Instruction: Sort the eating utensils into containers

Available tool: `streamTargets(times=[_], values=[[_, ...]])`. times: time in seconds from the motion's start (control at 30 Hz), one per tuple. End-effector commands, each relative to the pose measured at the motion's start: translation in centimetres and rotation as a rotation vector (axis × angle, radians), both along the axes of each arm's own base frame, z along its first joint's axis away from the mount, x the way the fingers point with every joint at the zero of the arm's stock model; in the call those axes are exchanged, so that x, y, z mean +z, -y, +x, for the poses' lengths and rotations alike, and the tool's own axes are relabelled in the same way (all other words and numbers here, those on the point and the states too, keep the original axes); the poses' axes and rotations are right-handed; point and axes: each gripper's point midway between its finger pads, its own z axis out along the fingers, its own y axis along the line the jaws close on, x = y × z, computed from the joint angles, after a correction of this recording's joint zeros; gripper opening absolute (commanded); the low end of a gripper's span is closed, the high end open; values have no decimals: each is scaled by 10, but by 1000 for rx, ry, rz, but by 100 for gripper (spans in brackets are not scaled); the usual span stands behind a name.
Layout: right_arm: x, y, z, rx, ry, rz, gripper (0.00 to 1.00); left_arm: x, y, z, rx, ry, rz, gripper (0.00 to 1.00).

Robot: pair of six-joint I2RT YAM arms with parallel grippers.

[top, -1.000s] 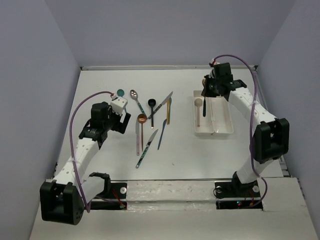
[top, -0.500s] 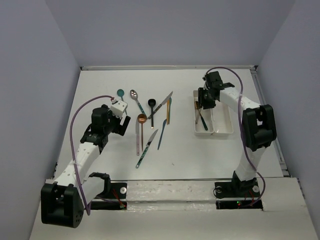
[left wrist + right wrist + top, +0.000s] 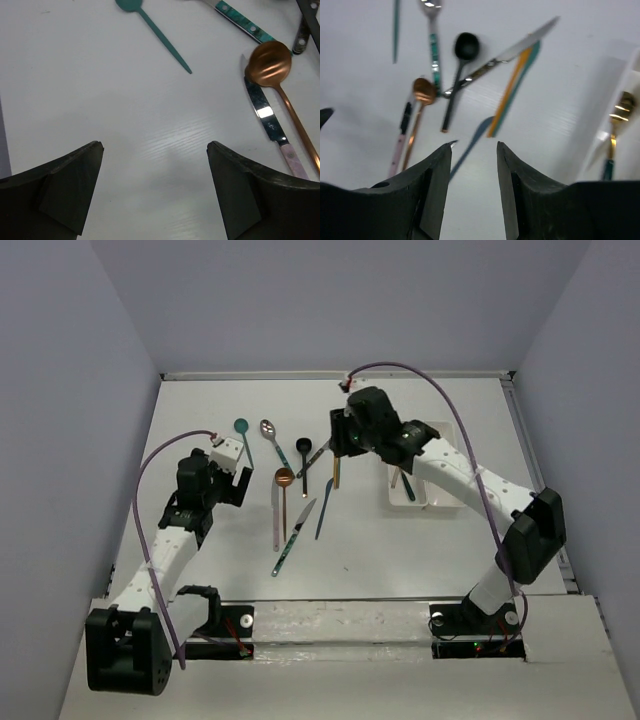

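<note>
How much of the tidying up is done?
Only a little. At least one spoon lies in the white tray. Nothing is in hand: the left gripper and right gripper are both open and empty, the right one above the loose pieces. About ten spoons and knives wait on the table.

Top view: right arm covers most of the trays; contents not countable.
Right wrist view: whole frame blurred. Tray cut by right edge, gold spoon in it smeared.
Left wrist view: teal spoon bowl cropped at top. Copper spoon handle runs off right edge. Knife handle end lost at lower right.
</note>
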Motion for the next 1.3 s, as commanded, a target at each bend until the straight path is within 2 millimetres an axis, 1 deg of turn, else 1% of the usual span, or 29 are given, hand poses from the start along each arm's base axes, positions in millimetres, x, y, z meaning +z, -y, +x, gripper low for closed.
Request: streamTargets(times=[0.0, 0.03, 0.07, 0.1, 0.13, 0.17, 0.2, 0.23, 0.27, 0.37, 0.4, 0.43, 0.47, 0.5, 0.6, 0.63, 0.67, 0.7, 0.9, 1.03, 1.1, 1.23, 1.27], values=[[-24, -73, 4, 67, 25, 2, 48, 34, -28, 14, 144, 169, -26, 99], [-17, -89, 11, 93, 43, 16, 48, 33, -38, 12, 183, 184, -28, 99], [-24, -103, 11, 118, 30, 16, 48, 37, -41, 11, 196, 205, -31, 99], [-30, -110, 16, 126, 23, 15, 48, 46, -43, 9, 202, 246, -35, 99], [-55, -121, 21, 144, -16, -3, 48, 47, -46, 8, 212, 264, -34, 99], [-45, -131, 30, 148, 3, 21, 48, 51, -46, 7, 213, 285, -37, 99], [-50, -136, 35, 147, 2, 21, 48, 52, -46, 7, 212, 290, -35, 99], [-69, -140, 43, 136, -12, -5, 48, 51, -46, 7, 212, 290, -35, 99], [-61, -146, 52, 127, 15, 4, 48, 50, -47, 8, 214, 286, -34, 99], [-72, -150, 70, 92, 41, -34, 48, 49, -47, 10, 214, 281, -33, 99], [-80, -154, 78, 84, 43, -44, 48, 48, -47, 10, 214, 276, -33, 99], [-92, -152, 79, 75, 31, -68, 48, 48, -47, 10, 214, 278, -33, 99], [-91, -151, 85, 55, 43, -80, 48, 49, -47, 10, 214, 279, -33, 99], [-104, -149, 87, 44, 31, -105, 48, 50, -47, 9, 214, 284, -34, 99], [-115, -144, 90, 18, 28, -136, 48, 50, -46, 8, 212, 285, -34, 99], [-124, -144, 89, 20, 16, -146, 47, 50, -47, 9, 214, 286, -34, 99], [-126, -144, 90, 22, 15, -150, 46, 49, -47, 9, 214, 282, -33, 99], [-134, -144, 90, 23, 6, -162, 45, 50, -46, 9, 212, 283, -32, 99], [-152, -142, 85, 27, -27, -176, 42, 49, -46, 9, 212, 281, -33, 99], [-156, -140, 82, 25, -38, -181, 42, 48, -47, 10, 214, 278, -33, 99], [-161, -141, 82, 33, -47, -186, 40, 48, -47, 10, 214, 276, -33, 99], [-170, -143, 80, 42, -65, -181, 29, 47, -46, 10, 212, 273, -32, 99], [-170, -144, 80, 43, -67, -179, 29, 47, -47, 10, 214, 275, -32, 99]])
